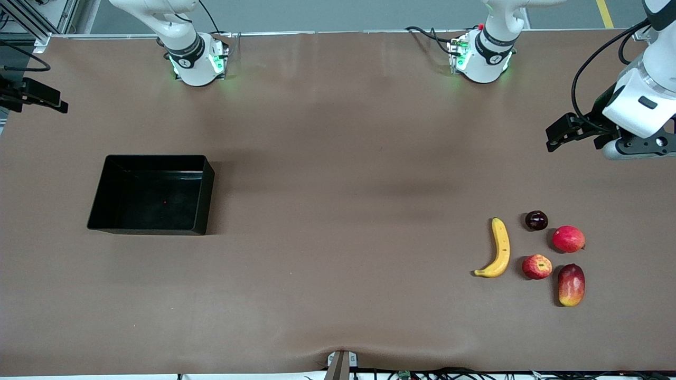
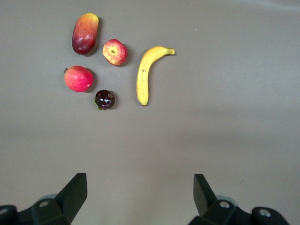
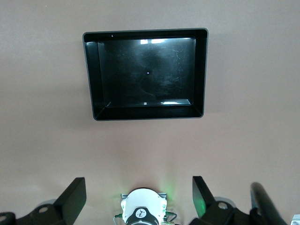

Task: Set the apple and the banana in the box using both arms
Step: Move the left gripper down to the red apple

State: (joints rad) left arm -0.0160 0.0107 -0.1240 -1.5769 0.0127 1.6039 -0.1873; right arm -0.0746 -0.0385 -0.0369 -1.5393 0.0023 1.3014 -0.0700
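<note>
A wide brown table (image 1: 338,158) under soft even light, with grey floor (image 1: 343,13) above its top edge.

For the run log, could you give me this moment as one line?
left gripper open above table | right gripper open above box | apple, banana on table | box empty

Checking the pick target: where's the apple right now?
Front view: the apple sits on the table toward the left arm's end, beside the banana, with the mango-like fruit just nearer the camera.
</note>
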